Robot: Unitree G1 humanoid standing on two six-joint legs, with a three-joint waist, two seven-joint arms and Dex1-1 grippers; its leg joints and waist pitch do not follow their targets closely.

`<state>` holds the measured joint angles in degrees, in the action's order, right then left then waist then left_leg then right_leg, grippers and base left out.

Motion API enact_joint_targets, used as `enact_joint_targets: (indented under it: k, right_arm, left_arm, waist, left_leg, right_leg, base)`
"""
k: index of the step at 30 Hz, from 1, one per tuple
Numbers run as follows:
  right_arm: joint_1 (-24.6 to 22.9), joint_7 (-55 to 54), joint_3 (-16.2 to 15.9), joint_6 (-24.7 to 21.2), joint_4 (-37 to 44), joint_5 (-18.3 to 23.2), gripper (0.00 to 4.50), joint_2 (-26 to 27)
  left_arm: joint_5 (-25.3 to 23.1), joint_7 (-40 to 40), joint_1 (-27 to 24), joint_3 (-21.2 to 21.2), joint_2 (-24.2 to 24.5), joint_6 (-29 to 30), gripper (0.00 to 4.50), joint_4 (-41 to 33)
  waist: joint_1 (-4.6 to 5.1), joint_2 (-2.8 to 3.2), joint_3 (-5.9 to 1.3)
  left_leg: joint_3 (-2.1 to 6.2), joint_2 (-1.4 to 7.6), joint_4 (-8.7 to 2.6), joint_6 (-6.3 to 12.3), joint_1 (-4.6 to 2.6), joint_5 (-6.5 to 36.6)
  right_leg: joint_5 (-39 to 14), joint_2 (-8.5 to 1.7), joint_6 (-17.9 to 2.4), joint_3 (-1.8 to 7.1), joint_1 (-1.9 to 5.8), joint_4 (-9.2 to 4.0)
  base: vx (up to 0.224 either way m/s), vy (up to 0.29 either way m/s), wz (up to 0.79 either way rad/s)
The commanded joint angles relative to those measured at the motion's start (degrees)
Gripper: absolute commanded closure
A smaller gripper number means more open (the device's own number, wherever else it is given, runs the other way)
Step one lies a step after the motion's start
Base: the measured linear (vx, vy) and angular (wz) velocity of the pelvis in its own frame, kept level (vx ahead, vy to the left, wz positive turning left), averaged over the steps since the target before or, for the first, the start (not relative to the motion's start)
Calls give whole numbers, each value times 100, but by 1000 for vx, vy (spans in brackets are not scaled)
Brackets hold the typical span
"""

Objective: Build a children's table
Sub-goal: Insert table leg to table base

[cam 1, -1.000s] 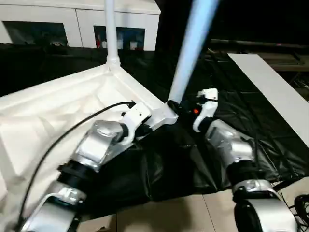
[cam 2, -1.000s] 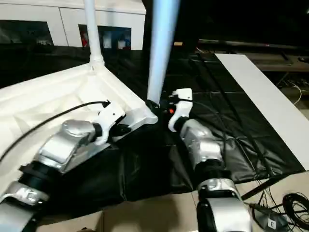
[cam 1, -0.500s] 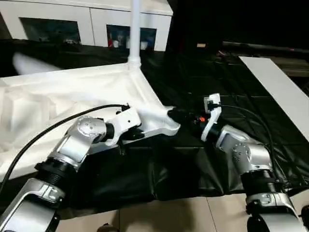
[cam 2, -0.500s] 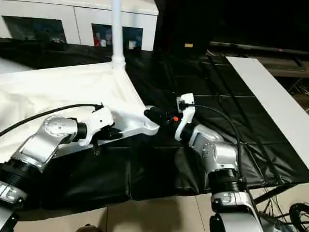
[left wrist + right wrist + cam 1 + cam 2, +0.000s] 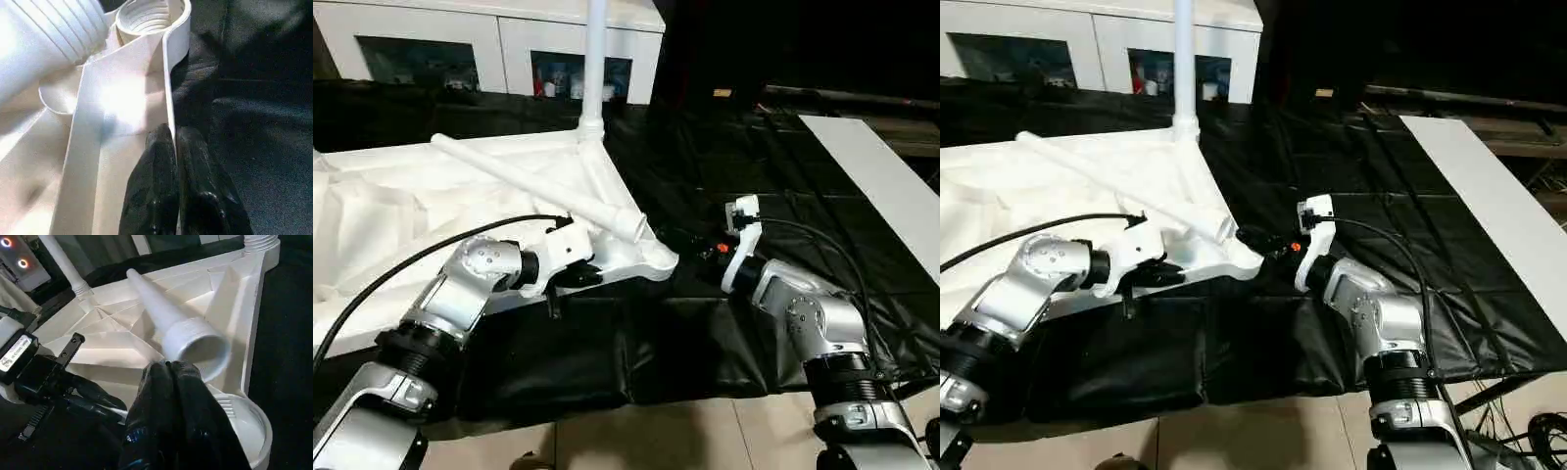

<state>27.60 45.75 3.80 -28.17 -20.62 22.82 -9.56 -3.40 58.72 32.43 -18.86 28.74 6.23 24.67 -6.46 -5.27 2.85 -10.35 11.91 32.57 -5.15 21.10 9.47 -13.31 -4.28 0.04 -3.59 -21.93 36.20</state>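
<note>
Leg (image 5: 533, 181) is lying loose across the upturned tabletop (image 5: 401, 211) beside its empty corner socket (image 5: 146, 17), left gripper (image 5: 175, 147) pinching the rim, right gripper (image 5: 171, 369) pressed together holding nothing, so next move is probably re-grabbing and standing it in.

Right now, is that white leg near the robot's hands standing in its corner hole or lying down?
Lying down. The loose leg rests tipped across the upturned tabletop, its threaded end beside the empty corner socket.
</note>
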Motion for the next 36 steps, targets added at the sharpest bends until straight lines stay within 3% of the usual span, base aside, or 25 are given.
enact_joint_targets:
  k: [1,8,11,14,15,16,18,21,22,24,27,28,29,30,31,32,34,36]
  right_arm:
    - [-33,-186,-23,-30,160,-65,450,-75]
    - [-94,-276,-44,17,307,-134,450,-106]
    - [-99,-181,-58,-20,455,-71,450,-137]
    - [-31,-85,-41,-93,578,84,450,-147]
    - [25,-39,-40,-124,606,148,450,-149]
    - [53,-27,-46,-124,613,158,450,-153]
    - [108,-66,-46,-102,593,138,421,-146]
    - [619,-327,-206,-103,163,-190,411,-117]
    - [819,-455,-270,-136,-68,-327,385,-95]
    - [995,-564,-290,-183,-285,-397,373,-56]
    - [1392,-798,-407,23,-869,-665,360,22]
    - [1689,-839,-544,314,-1402,-855,344,85]
    - [1729,-842,-562,363,-1478,-879,335,95]
    - [1791,-846,-590,437,-1596,-915,335,110]
    - [1944,-810,-603,629,-1932,-938,324,187]
    - [2063,-763,-607,797,-2213,-953,324,256]
    - [2301,-659,-550,1180,-2790,-963,291,407]
    - [2530,-690,-498,1733,-3383,-1078,287,546]
  left_arm:
    - [125,263,-9,-31,0,-104,422,-253]
    - [519,875,-245,99,310,-67,380,-785]
    - [676,939,-308,221,372,-44,346,-930]
    - [763,933,-346,333,444,30,346,-1068]
    - [810,893,-358,417,447,91,334,-1119]
    - [829,880,-362,449,449,115,309,-1138]
    - [825,870,-370,464,474,131,303,-1164]
    - [832,563,-445,650,518,466,282,-1340]
    - [788,418,-471,701,521,631,259,-1386]
    - [756,226,-491,772,496,875,259,-1431]
    - [831,-445,-512,1116,279,1573,229,-1514]
    - [1000,-1088,-521,1530,-37,2023,221,-1541]
    - [1025,-1168,-525,1584,-79,2091,217,-1552]
    - [1064,-1291,-532,1668,-143,2196,217,-1568]
    - [1108,-1600,-572,1848,-289,2430,192,-1656]
    - [1135,-1767,-622,1939,-373,2612,192,-1753]
    - [1172,-2024,-741,2043,-518,2933,171,-1963]
    - [1147,-2162,-900,2026,-626,3195,161,-2264]
  waist:
    - [7,117,-382]
    - [11,135,-387]
    - [22,111,-368]
    - [23,111,-354]
    - [30,82,-351]
    - [31,97,-353]
    - [31,99,-352]
    - [51,113,-355]
    - [96,133,-343]
    - [124,130,-336]
    - [129,145,-343]
    - [142,120,-344]
    - [149,131,-348]
    - [129,105,-354]
    - [125,114,-362]
    - [140,78,-363]
    - [148,97,-372]
    - [133,70,-365]
  left_leg:
    - [19,155,-312,-14,-130,381]
    - [7,143,-304,-42,-137,342]
    - [10,149,-324,-69,-127,515]
    - [11,157,-333,-107,-133,719]
    - [12,161,-337,-109,-130,741]
    - [15,158,-336,-112,-127,738]
    - [10,155,-331,-116,-135,729]
    - [14,150,-332,-167,-126,678]
    - [17,136,-339,-235,-119,770]
    - [15,142,-336,-304,-121,933]
    - [16,136,-326,-333,-136,964]
    - [21,143,-322,-323,-108,922]
    - [24,143,-318,-344,-106,941]
    - [26,142,-309,-314,-93,912]
    - [32,143,-307,-277,-88,833]
    - [32,146,-308,-255,-81,779]
    - [30,153,-288,-142,-74,685]
    - [23,143,-283,-46,-65,577]
  right_leg:
    - [867,-362,-1308,265,262,-283]
    - [1025,-343,-1364,263,259,-262]
    - [776,-349,-1305,263,266,-284]
    - [406,-362,-1250,271,255,-308]
    - [311,-361,-1218,273,252,-314]
    - [276,-366,-1221,274,252,-308]
    - [236,-361,-1216,277,238,-310]
    - [282,-349,-1228,275,233,-292]
    - [155,-335,-1250,270,218,-298]
    - [-76,-349,-1250,284,213,-302]
    - [-139,-344,-1256,282,205,-323]
    - [-70,-346,-1288,283,222,-298]
    - [-65,-349,-1324,276,219,-297]
    - [-72,-365,-1325,275,233,-300]
    - [57,-350,-1301,274,238,-293]
    - [154,-342,-1312,271,245,-287]
    - [354,-359,-1418,269,245,-267]
    - [434,-344,-1413,267,251,-270]
  base:
    - [0,0,0]
    - [0,0,0]
    - [0,0,0]
    - [0,0,0]
    - [0,0,0]
    - [0,0,0]
    - [0,0,0]
    - [0,0,0]
    - [0,0,0]
    - [0,0,0]
    - [0,0,0]
    - [0,0,0]
    - [0,0,0]
    - [0,0,0]
    - [0,0,0]
    - [0,0,0]
    - [0,0,0]
    - [0,0,0]
